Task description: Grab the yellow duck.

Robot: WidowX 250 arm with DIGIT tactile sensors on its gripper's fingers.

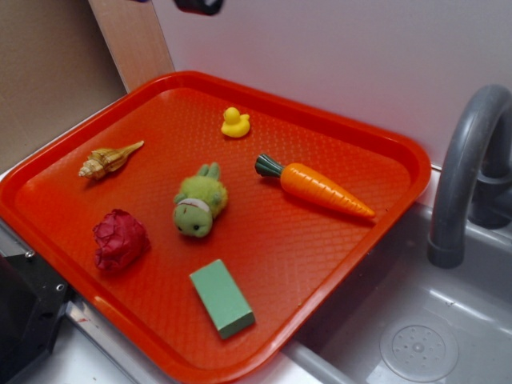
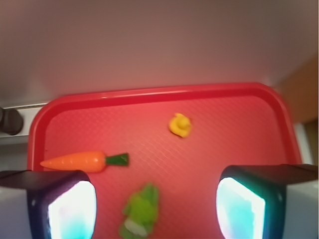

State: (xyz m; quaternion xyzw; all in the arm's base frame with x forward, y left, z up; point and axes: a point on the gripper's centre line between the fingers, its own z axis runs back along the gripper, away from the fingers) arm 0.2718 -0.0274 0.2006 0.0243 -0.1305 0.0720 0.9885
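Gripper: I am seeing my gripper (image 2: pixel 154 204) in the wrist view with its two pads (image 2: pixel 72 211) standing wide apart and holding nothing; it is hanging above the tray, and the plush frog is showing low down in the gap between them.
Landmark: I am taking the plush frog (image 1: pixel 198 204), the fuzzy yellow-green toy lying near the tray's middle, as my reference for everything else.
Green block: I am finding the green block (image 1: pixel 222 298) lying flat on the tray on the near side of the frog, close to the tray's front rim and apart from the frog.
Red ball: I am seeing a crinkled dark-red ball (image 1: pixel 120 238) sitting to the frog's left and slightly nearer the camera, not touching it.
Shell: I am seeing a tan spiral shell (image 1: pixel 108 160) lying farther left of the frog, near the tray's left rim.
Carrot: I am seeing the toy carrot (image 1: pixel 316 186) lying to the frog's right, its green top end pointing toward the frog and its tip toward the sink side.
Yellow duck: I am finding the yellow duck (image 1: pixel 234 122) sitting beyond the frog, toward the tray's far rim and well apart from the frog; nothing is touching it.
Tray: I am seeing the red tray (image 1: pixel 352 240) carrying all six toys.
Sink: I am seeing a grey sink (image 1: pixel 416 336) and a grey faucet (image 1: pixel 464 168) to the frog's right, past the tray's rim.
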